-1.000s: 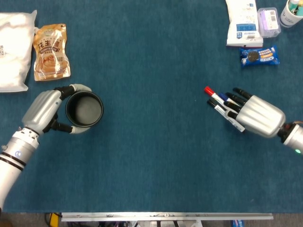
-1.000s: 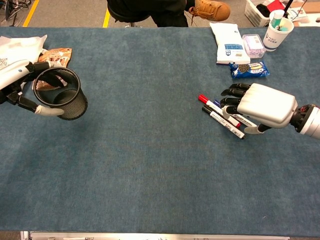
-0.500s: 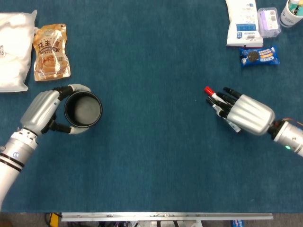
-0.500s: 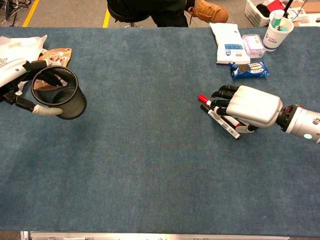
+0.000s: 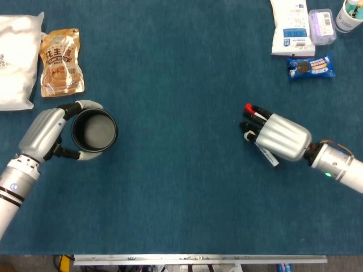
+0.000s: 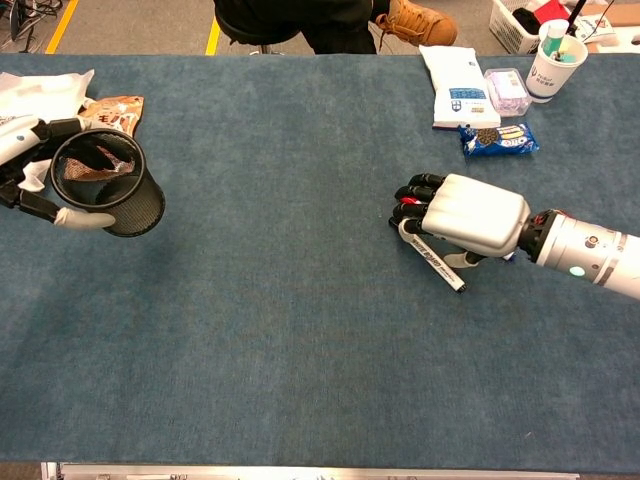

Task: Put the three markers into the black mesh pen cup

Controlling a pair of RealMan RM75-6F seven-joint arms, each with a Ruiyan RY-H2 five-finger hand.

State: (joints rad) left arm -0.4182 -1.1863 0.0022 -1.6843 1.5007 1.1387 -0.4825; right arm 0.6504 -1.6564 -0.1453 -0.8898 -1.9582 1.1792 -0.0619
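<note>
Left hand [image 5: 45, 133] grips the black mesh pen cup [image 5: 93, 131] at the table's left side, fingers wrapped around its rim and wall; in the chest view the same hand [image 6: 25, 165] shows only partly at the frame edge, cup [image 6: 105, 185] upright with its mouth open upward. Right hand [image 5: 278, 137] sits palm-down over the markers [image 5: 252, 112] right of centre, well apart from the cup. Fingers curled down over the marker bundle; a red cap pokes out past the fingertips in the head view, and one white barrel with a black tip [image 6: 437, 268] sticks out from under the hand toward the near edge in the chest view. Right hand [image 6: 465, 215] has not closed on the markers, and they still lie on the blue cloth [image 5: 181, 187]; how many are under the palm is hidden. Far left: white bag [image 5: 17, 59] and tan snack pouch [image 5: 61, 62], the pouch just behind the cup. Far right: white-and-blue packet [image 5: 290, 28], small purple-lidded box [image 5: 321, 25], blue cookie pack [image 5: 310, 66], paper cup [image 6: 555, 58] at the corner.
</note>
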